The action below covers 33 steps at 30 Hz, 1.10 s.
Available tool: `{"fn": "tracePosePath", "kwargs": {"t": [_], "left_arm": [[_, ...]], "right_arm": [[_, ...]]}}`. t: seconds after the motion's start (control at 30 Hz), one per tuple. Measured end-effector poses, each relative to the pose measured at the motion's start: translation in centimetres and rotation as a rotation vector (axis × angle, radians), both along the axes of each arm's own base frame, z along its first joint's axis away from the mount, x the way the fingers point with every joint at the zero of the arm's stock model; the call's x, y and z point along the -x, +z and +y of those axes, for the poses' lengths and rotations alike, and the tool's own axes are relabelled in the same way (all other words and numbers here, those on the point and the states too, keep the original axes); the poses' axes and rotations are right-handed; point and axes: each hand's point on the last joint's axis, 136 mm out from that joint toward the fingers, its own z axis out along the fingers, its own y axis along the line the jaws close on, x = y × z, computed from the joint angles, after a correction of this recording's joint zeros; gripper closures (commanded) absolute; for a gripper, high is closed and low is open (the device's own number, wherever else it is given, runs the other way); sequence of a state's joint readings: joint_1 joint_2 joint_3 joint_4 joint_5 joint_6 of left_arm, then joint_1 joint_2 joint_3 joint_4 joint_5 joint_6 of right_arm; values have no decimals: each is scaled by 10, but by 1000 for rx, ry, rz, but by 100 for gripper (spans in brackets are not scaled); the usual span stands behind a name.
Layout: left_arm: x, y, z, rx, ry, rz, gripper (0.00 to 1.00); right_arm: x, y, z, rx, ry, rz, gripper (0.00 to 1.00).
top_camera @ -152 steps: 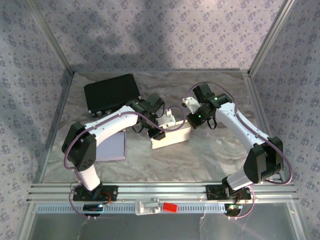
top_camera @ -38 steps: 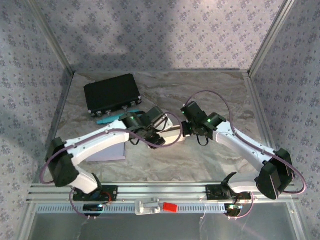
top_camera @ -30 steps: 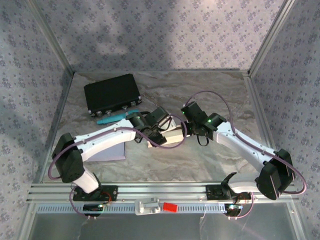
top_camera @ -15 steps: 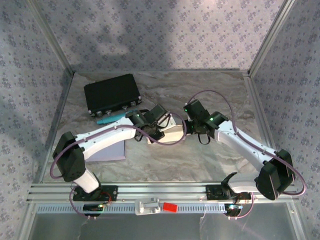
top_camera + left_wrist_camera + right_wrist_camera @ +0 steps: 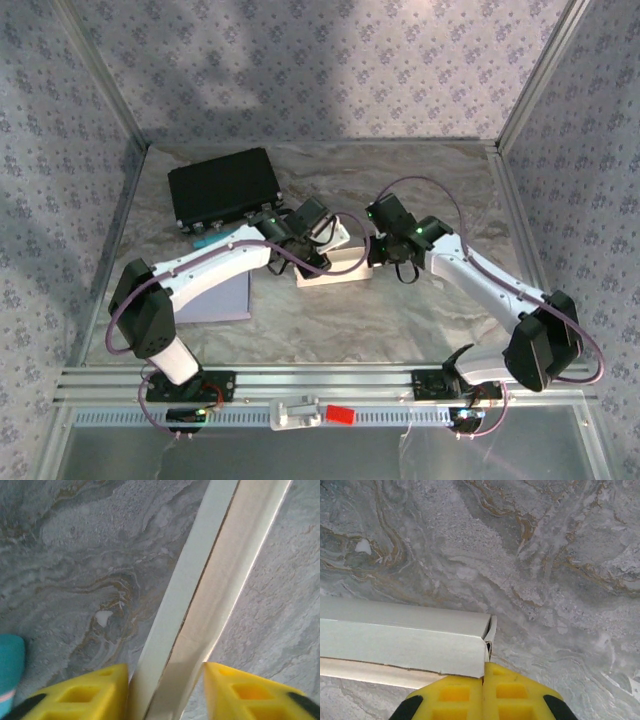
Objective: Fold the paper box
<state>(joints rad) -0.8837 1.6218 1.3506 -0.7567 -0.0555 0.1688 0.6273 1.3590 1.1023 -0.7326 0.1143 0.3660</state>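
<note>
Looking down from the top, the box [image 5: 340, 268] sits on the table [image 5: 400, 320] between left gripper [image 5: 312, 262] and right gripper [image 5: 376, 255]. Left wrist: fingers [image 5: 80, 695] apart, straddling a box wall, can't tell if they're squeezing. Right wrist: fingers [image 5: 455, 692] pressed together, tips touching the box corner.

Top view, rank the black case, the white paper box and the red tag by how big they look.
1. Black case, largest.
2. White paper box, partly covered, clearly smaller.
3. Red tag, smallest.
</note>
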Motion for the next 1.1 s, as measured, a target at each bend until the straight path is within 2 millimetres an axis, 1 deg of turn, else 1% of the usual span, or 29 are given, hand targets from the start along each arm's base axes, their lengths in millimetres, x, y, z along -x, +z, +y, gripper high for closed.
{"fn": "tracePosePath", "kwargs": {"t": [0.07, 0.1, 0.23, 0.4, 0.43, 0.47, 0.57, 0.63, 0.7, 0.77, 0.9, 1.0, 1.1], "left_arm": [[-3, 0, 3, 10, 33, 14, 35], [-4, 0, 5, 20, 54, 22, 34], [-7, 8, 10, 66, 116, 39, 32], [0, 30, 22, 153, 181, 46, 32], [0, 34, 26, 169, 199, 48, 32], [-1, 37, 32, 185, 222, 52, 35], [-9, 44, 58, 236, 341, 91, 44], [-15, 44, 76, 257, 423, 134, 47], [-16, 41, 88, 267, 483, 179, 49], [-11, 39, 90, 271, 494, 220, 49], [-1, 35, 85, 271, 482, 280, 50], [2, 26, 83, 245, 479, 315, 52], [1, 18, 79, 211, 470, 331, 56]], "right_arm": [[0, 0, 0, 7, 1, -5, 100], [0, 0, 0, 11, 1, -7, 100], [-1, 0, 1, 22, 0, -16, 100], [-3, -1, 1, 27, -2, -22, 100], [-3, -1, 1, 27, -2, -23, 100], [-4, -1, 1, 26, -2, -25, 100], [-4, -1, 1, 25, -2, -25, 100], [-4, -1, 1, 26, -2, -24, 100], [-4, -1, 2, 25, -3, -26, 100], [-5, -1, 2, 25, -3, -26, 100], [-6, -1, 3, 23, -3, -30, 100], [-6, -1, 3, 23, -3, -30, 100], [-6, -2, 3, 23, -3, -29, 100]]}}
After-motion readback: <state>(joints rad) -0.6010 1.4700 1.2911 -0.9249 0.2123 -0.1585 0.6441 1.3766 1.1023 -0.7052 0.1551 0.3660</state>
